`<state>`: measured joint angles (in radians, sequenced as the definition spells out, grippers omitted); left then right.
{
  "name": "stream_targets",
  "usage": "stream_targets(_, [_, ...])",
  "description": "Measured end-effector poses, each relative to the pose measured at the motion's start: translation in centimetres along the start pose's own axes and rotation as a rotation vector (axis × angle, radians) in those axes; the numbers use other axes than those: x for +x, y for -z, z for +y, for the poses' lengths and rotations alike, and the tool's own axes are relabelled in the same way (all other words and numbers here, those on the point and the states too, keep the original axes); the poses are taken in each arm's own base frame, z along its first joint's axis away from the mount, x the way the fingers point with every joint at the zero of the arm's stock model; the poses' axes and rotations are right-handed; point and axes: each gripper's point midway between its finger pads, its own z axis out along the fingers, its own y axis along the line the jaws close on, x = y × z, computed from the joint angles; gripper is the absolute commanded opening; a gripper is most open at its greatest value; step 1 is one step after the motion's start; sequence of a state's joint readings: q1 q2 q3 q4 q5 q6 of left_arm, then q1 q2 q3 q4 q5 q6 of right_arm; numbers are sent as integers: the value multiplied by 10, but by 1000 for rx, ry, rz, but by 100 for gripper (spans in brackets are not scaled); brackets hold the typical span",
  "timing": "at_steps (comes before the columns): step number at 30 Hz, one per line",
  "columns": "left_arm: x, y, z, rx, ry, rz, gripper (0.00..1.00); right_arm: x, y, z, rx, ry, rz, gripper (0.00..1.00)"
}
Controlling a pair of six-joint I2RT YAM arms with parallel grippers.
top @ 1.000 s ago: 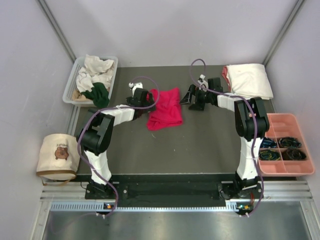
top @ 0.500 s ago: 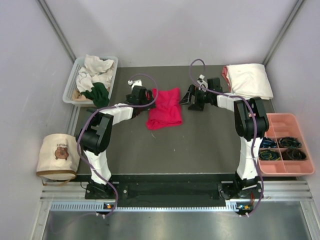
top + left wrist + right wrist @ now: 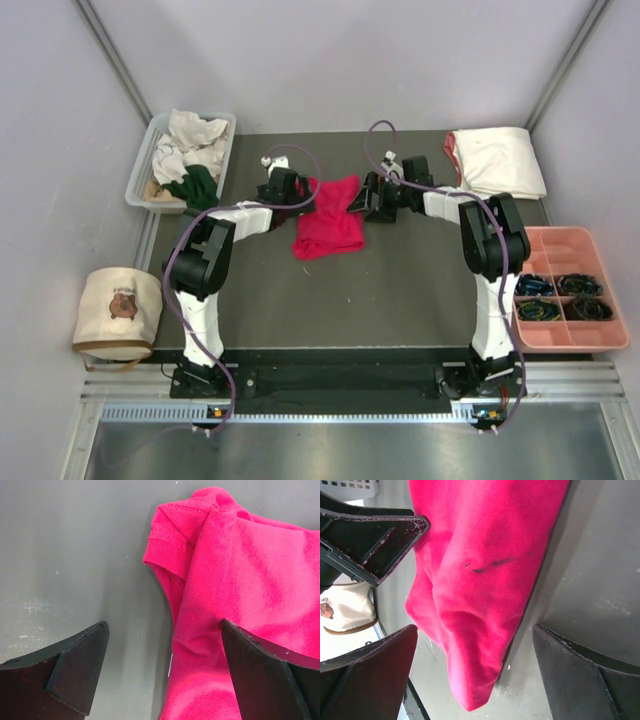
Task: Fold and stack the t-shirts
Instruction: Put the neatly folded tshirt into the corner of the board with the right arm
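Red shirt (image 3: 329, 217) lies crumpled on the far middle of the table (image 3: 400, 290), flanked by both grippers. Left gripper (image 3: 297, 192) stands wide open at its left edge, gripping nothing. In the wrist view one finger (image 3: 75, 665) hangs over bare table and the other over red cloth, with the sleeve hem (image 3: 167, 550) just ahead. Right gripper (image 3: 366, 197) is equally wide at the right edge, also empty, with cloth showing between its fingers. Further out, a bin (image 3: 140, 170) of jumbled shirts (image 3: 192, 150) sits far left and a folded cream shirt (image 3: 500, 160) far right. A pink tray (image 3: 560, 245) is near right and a bear bag (image 3: 115, 310) near left.
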<state>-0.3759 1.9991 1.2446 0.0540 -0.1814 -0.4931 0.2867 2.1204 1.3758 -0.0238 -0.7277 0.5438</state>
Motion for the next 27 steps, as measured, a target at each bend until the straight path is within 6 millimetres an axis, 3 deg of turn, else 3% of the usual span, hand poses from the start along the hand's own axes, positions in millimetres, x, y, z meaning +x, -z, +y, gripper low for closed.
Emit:
stream_targets(10, [2, 2, 2, 6, 5, -14, 99, 0, -8, 4, -6, 5, 9, 99])
stream_targets(19, [12, 15, 9, 4, 10, -6, 99, -10, -33, 16, -20, 38, 13, 99])
stream_targets(27, [15, 20, 12, 2, 11, -1, 99, -9, -36, 18, -17, 40, 13, 97])
